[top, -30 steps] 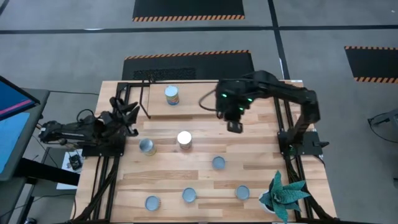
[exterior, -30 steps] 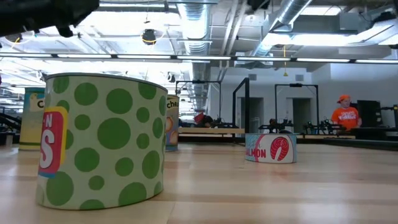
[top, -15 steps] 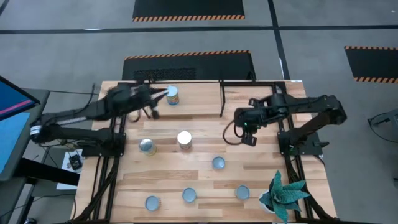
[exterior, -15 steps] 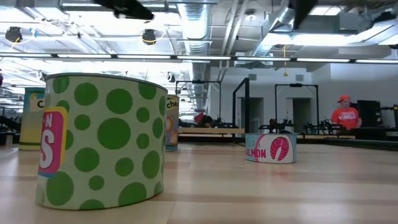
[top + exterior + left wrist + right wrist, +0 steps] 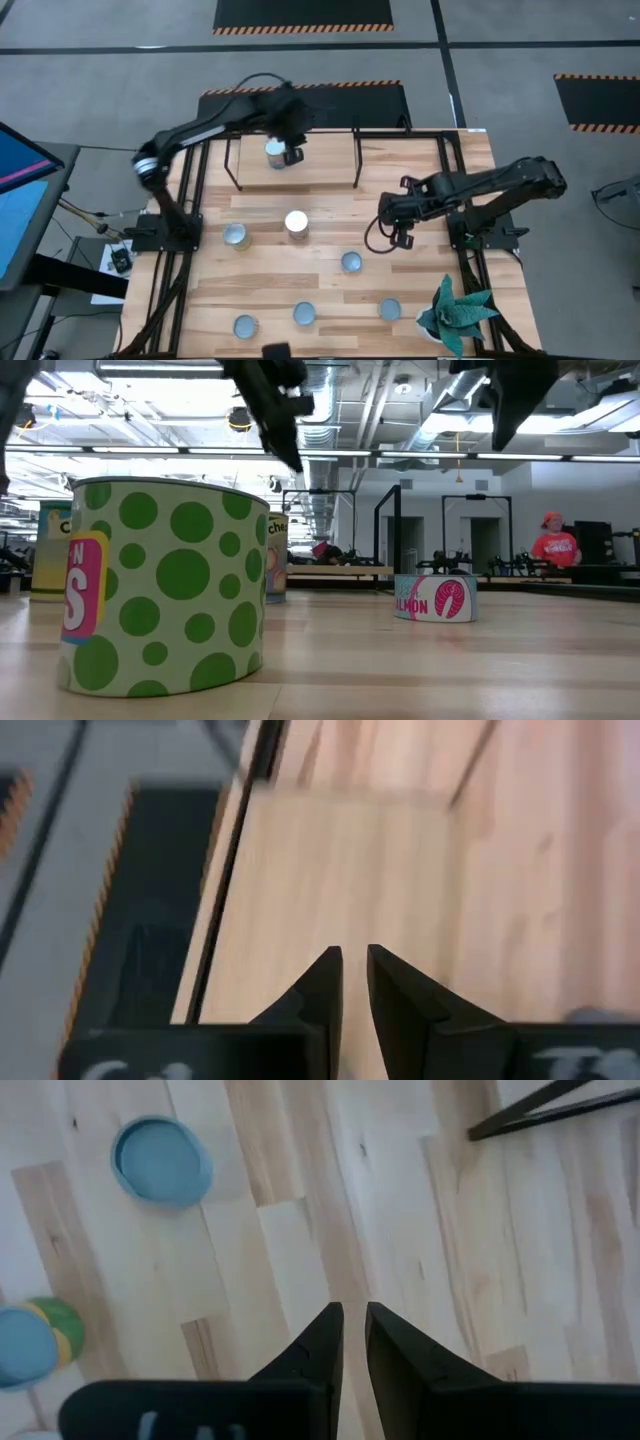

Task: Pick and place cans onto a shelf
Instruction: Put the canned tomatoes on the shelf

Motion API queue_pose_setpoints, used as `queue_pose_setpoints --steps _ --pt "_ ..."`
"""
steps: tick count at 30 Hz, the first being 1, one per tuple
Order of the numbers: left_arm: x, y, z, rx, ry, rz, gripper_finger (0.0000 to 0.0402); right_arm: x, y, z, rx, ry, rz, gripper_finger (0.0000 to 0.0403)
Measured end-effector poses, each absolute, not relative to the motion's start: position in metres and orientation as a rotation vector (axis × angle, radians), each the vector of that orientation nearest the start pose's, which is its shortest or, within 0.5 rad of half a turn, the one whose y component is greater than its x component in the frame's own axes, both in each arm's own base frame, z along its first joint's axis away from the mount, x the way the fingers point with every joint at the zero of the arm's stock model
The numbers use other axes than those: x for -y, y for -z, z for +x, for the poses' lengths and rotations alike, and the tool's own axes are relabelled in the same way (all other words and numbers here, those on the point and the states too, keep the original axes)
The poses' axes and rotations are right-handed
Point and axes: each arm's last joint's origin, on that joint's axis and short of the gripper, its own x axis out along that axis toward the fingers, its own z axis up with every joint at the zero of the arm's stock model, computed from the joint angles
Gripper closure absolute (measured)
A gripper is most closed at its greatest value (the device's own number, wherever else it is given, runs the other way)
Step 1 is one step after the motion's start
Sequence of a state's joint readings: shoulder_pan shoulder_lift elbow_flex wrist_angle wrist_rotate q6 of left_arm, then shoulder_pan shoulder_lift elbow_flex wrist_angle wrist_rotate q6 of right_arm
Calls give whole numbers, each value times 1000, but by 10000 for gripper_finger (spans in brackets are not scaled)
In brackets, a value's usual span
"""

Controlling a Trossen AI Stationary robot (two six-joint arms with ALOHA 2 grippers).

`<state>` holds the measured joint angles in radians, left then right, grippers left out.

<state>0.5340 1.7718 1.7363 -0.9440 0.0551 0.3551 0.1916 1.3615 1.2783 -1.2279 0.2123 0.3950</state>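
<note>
One can (image 5: 275, 153) stands on the shelf (image 5: 320, 165) at the table's far side. Several more cans stand on the tabletop, among them a white-topped one (image 5: 296, 223), a silver-topped one (image 5: 236, 235) and a blue-topped one (image 5: 351, 262). My left gripper (image 5: 293, 153) hovers over the shelf just right of its can. Its fingers (image 5: 354, 970) are shut to a narrow slit with nothing between them. My right gripper (image 5: 398, 238) hangs above bare table right of the white-topped can. It is shut the same way (image 5: 354, 1330), with a blue-topped can (image 5: 160, 1160) farther off.
Three cans (image 5: 245, 326) (image 5: 304, 314) (image 5: 390, 310) stand in a row near the front edge, the green-dotted one (image 5: 165, 585) close to the low camera. A spiky green plant (image 5: 455, 312) stands at the near right corner. Black frame rails (image 5: 185, 250) run along both table sides.
My left arm has swung out from its folded place at the table's left edge. It has moved toward the right and the far edge, sinking, and its gripper has tipped down over the shelf beside the can. My right gripper has left the shelf's right end, moving toward the near edge and sinking.
</note>
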Motion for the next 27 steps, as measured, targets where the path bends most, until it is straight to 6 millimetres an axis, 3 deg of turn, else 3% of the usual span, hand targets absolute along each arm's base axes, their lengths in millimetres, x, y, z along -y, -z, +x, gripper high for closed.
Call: queue_pose_setpoints --steps 4,9,16,27 --pt "-210 -307 344 -1105 -375 -24 364 -47 -302 236 -1245 239 59 333" --pt "-214 -274 365 -1225 -478 -11 385 -55 -299 234 -1253 210 33 333" --pt "-213 -269 383 -1309 -557 24 399 -58 -300 241 -1177 190 56 333" --pt "-208 -266 379 -1385 -735 -24 401 -60 -303 247 -1109 181 96 333"
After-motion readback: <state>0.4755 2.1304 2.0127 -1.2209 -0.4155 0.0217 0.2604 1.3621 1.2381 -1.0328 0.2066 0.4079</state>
